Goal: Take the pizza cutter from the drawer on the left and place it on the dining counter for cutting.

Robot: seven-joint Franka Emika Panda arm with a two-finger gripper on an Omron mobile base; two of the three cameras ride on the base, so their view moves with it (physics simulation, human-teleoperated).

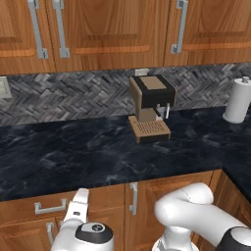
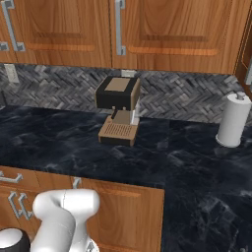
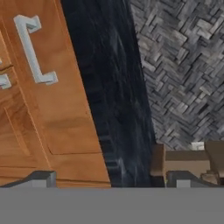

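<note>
1 drawer [image 1: 46, 208] matters here, and it sits at the far left under the worktop [image 1: 73, 152], shut flush with the neighbouring fronts, so the pizza cutter is presumably inside, hidden. The drawer is shallow and wide, with a medium-brown wood front and 1 short silver bar handle [image 1: 50, 207] whose long axis runs level, parallel to the worktop edge. The hand view is rolled about a quarter turn, so the same handle [image 3: 33, 50] stands nearly upright near its top left corner. Judged from that roll, the bar lies off to the left of the end effector [image 3: 111, 181] and a little below its line of aim, not between the fingers. The end effector is spread wide and grips nothing, each dark tip at an opposite side of the hand view's bottom. The coming move probably calls for a shift leftward and down, with the fingers set above and below the level bar before pulling. Further right, a brown and black coffee machine [image 1: 151, 109] stands on the glossy black veined slab against the herringbone backsplash [image 1: 73, 95], and a paper towel roll [image 1: 238, 100] stands at the far right.
</note>
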